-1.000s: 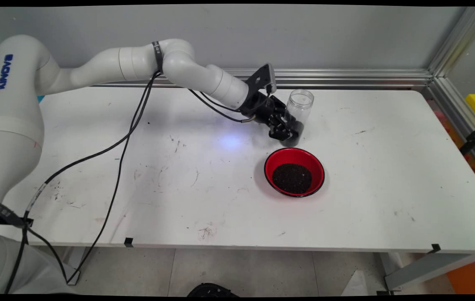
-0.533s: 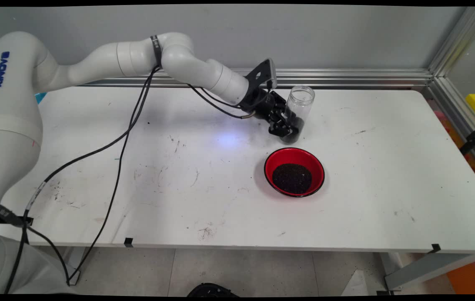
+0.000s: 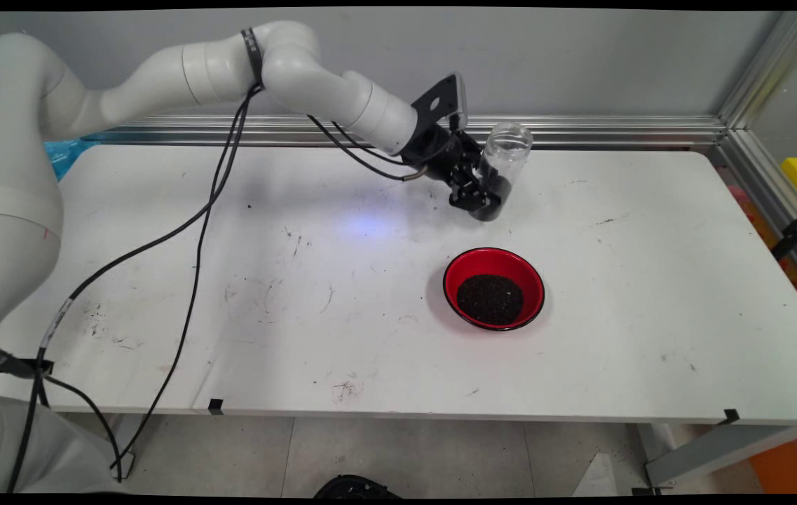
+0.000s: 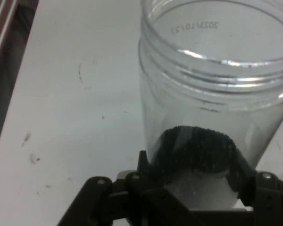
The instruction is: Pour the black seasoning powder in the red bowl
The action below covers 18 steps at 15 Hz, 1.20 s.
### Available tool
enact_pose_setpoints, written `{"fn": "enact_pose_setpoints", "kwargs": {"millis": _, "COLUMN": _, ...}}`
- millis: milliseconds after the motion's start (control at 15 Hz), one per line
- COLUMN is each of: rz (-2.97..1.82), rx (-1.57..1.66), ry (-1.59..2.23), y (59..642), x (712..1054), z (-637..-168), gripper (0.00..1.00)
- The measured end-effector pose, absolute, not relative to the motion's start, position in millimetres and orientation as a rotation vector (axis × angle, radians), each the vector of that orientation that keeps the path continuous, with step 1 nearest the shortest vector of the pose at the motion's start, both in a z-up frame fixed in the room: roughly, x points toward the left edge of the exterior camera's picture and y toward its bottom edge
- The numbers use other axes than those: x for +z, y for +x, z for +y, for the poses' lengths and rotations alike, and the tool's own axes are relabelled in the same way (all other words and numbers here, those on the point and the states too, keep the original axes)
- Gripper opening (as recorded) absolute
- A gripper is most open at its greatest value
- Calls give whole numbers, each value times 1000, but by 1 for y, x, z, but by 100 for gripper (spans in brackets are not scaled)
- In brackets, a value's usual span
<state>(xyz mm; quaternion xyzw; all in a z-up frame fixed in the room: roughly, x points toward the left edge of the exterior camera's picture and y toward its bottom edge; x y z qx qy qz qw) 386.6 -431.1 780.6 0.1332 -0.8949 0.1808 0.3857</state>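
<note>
The jar [image 3: 501, 163] is of clear, colourless plastic, with dark, almost black grains [image 4: 198, 153] at its bottom. The gripper [image 3: 477, 200] is black and the arm [image 3: 328, 84] is white, with black cables [image 3: 202, 210]. The bowl [image 3: 493, 288] is red with a thin black rim and has a black, grainy heap in it. The table [image 3: 650, 294] is white, with small dark scuff marks.

The claw [image 3: 484, 198] has lifted the clear jar [image 3: 502, 163] off the table, farther from the red bowl [image 3: 493, 288].
</note>
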Motion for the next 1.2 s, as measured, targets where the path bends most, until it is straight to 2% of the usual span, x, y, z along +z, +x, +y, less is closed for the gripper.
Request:
{"fn": "enact_pose_setpoints", "kwargs": {"millis": 600, "rz": -2343, "rx": 578, "ry": 143, "y": 382, "x": 818, "z": -419, "gripper": 0}}
{"fn": "enact_pose_setpoints", "kwargs": {"millis": 1200, "rz": -2389, "rx": 746, "ry": -214, "y": 374, "x": 832, "z": -409, "gripper": 0}}
